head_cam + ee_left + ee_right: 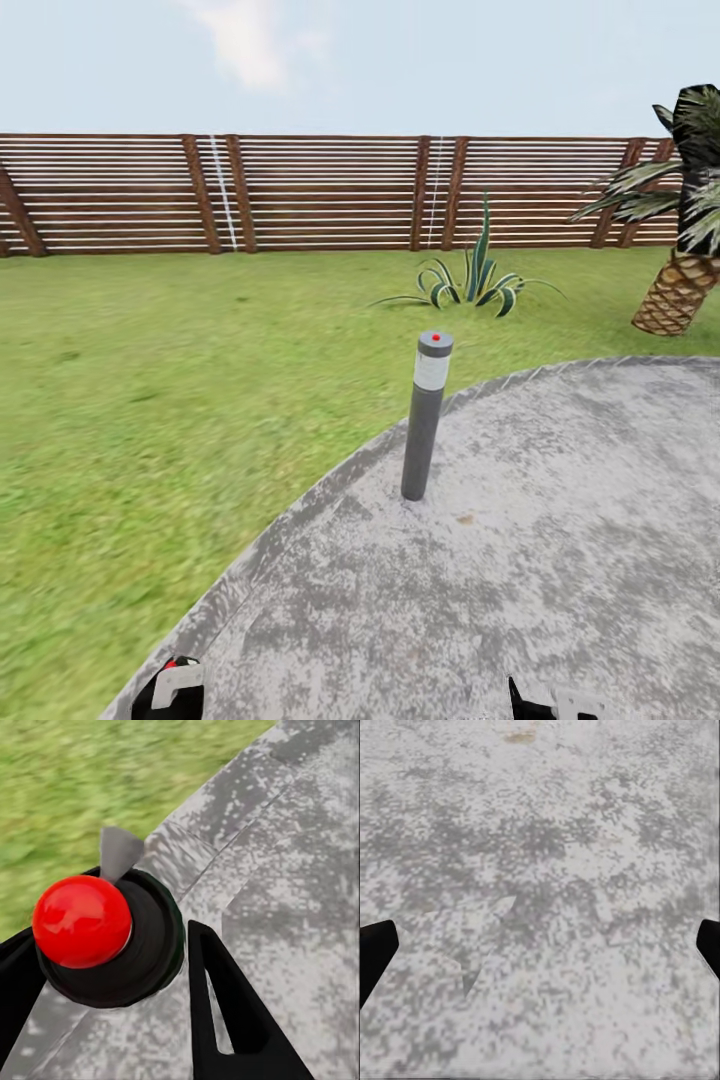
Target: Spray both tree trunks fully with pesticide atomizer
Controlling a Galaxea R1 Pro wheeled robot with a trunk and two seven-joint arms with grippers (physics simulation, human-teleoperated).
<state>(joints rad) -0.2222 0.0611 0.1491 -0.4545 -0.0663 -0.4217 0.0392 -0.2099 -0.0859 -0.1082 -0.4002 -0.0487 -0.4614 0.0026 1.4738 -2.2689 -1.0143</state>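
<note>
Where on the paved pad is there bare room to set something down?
Most of the grey paved pad is bare: the wide stretch right of the bollard light, and the strip between it and the lawn. The left gripper is shut on the atomizer.

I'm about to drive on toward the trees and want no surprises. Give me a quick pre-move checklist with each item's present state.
1. Atomizer in the left gripper: ok, the black body with its red ball top sits between the fingers.
2. Right gripper free: ok, fingertips spread wide over the grey paving, nothing between them.
3. Thick-trunked trees ahead: not ok, just one in view, the palm at right.
4. Path ahead: not ok, a grey bollard stands on the paving.
5. Nozzle direction: toward the lawn.
</note>
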